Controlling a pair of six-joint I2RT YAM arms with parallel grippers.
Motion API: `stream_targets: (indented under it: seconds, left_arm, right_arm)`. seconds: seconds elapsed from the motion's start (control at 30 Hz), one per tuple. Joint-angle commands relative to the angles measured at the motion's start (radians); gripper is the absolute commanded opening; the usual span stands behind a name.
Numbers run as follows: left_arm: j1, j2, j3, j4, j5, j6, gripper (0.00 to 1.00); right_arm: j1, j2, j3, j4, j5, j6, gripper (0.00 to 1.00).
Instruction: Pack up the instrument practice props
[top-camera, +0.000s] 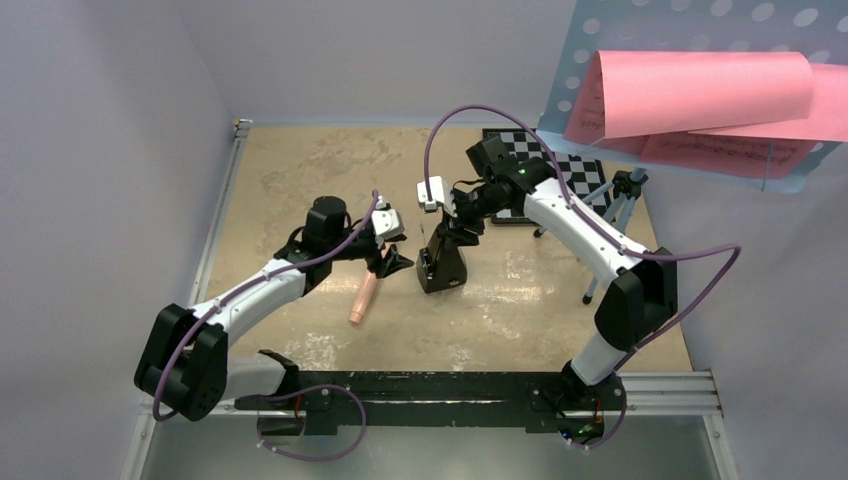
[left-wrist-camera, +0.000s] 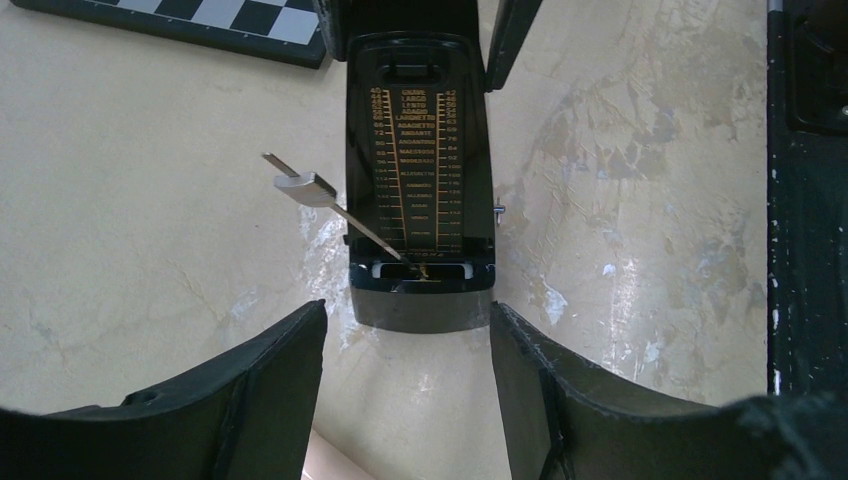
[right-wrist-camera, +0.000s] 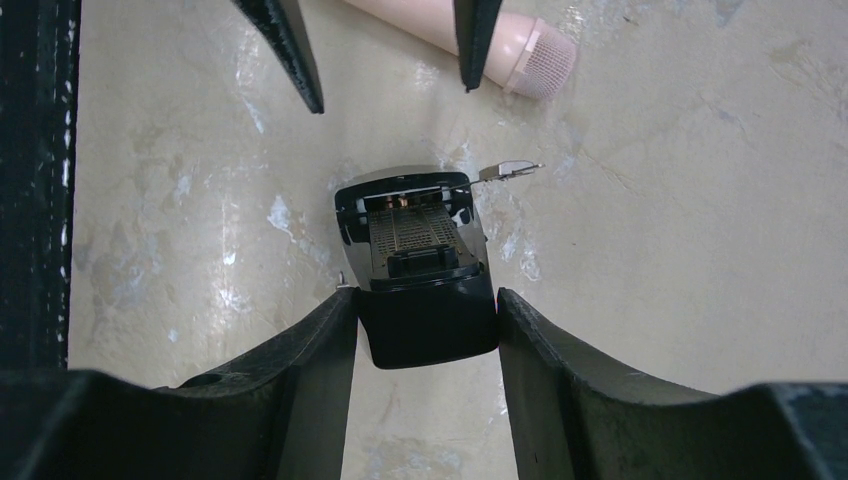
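A: Right end effector (right-wrist-camera: 425, 305) status?

B: Narrowed onto the top of the metronome (right-wrist-camera: 415, 235), with both fingers pressed against its sides. The metronome is upright near the middle of the table (top-camera: 300, 180), front cover off, and the pendulum rod is tilted to one side.

A: Left?

B: Left end effector (left-wrist-camera: 408, 310) is spread wide and holds nothing. It faces the metronome's scale from just beside it. The microphone (top-camera: 362, 298) lies flat on the table beneath it, and the right wrist view shows the tips either side of it. They don't touch it.

A: Other props?

B: The music stand (top-camera: 790, 178) is at the far right with the pink pages (top-camera: 700, 95) on it. The chessboard (top-camera: 570, 170) lies flat behind the metronome.
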Motion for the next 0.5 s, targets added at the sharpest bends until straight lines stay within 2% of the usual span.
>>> stream_targets:
  seconds: [0.0,0.1,0.2,0.33,0.47]
  left_arm:
    - [0.006,-0.014,-0.026,0.116,0.104,0.011,0.65]
    - [0.006,0.012,-0.027,0.163,0.146,-0.025,0.64]
    - [0.014,0.052,-0.021,0.219,0.129,-0.129,0.6]
    - [0.039,0.092,-0.024,0.347,0.114,-0.317,0.5]
    - [0.04,0.123,-0.028,0.414,0.132,-0.388,0.4]
  right_arm:
    - [0.006,-0.058,-0.087,0.074,0.022,0.207,0.36]
    - [0.004,-0.066,-0.128,0.095,0.018,0.241,0.3]
    - [0.003,-0.06,-0.14,0.094,0.025,0.241,0.24]
    - [0.005,-0.076,-0.172,0.118,0.024,0.238,0.19]
    - [0.005,-0.078,-0.178,0.105,0.021,0.229,0.16]
